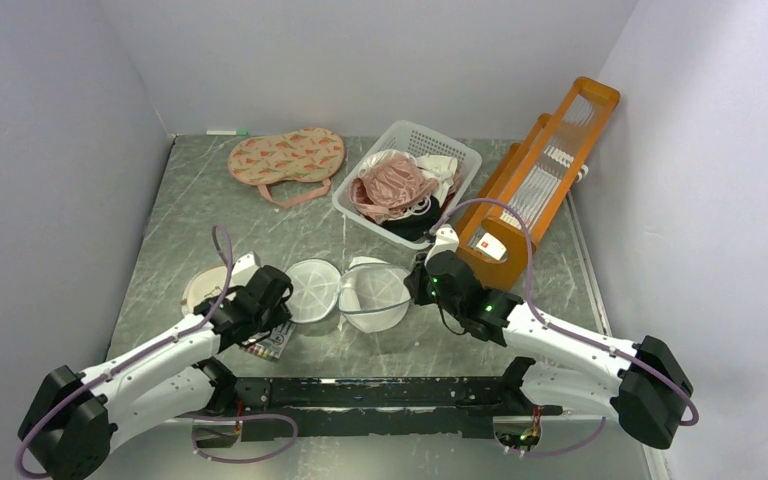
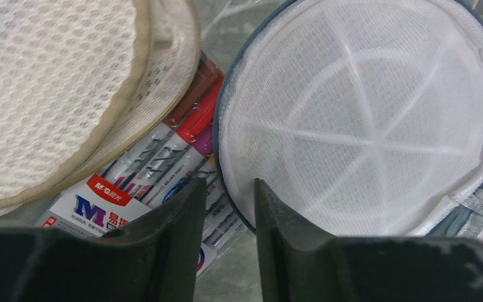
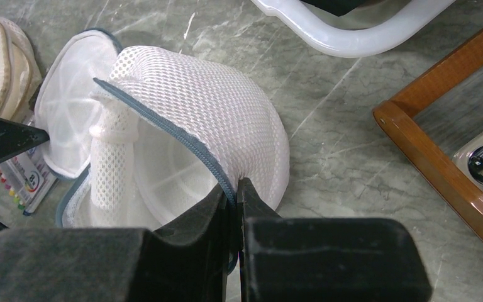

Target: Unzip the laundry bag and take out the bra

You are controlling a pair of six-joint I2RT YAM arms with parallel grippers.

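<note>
The laundry bag lies unzipped at the middle of the top view on the grey table, its two round mesh halves side by side, and no garment shows inside it. In the right wrist view the right gripper sits at lower centre of the frame, its two fingers pressed together on the bag's dark zipper rim, pinching it where the domed half stands up. The left gripper shows at the bottom of the left wrist view with its fingers spread a little apart and the rim of the flat half between them, over a pack of markers. A beige mesh piece fills the upper left of that frame, overlapping the pack. The bra, dusty pink, lies in a white basket above centre in the top view, on top of white and dark garments, well apart from the bag. A watermelon-print pouch lies to the left of the basket, and an orange wooden rack stands along the right.
</note>
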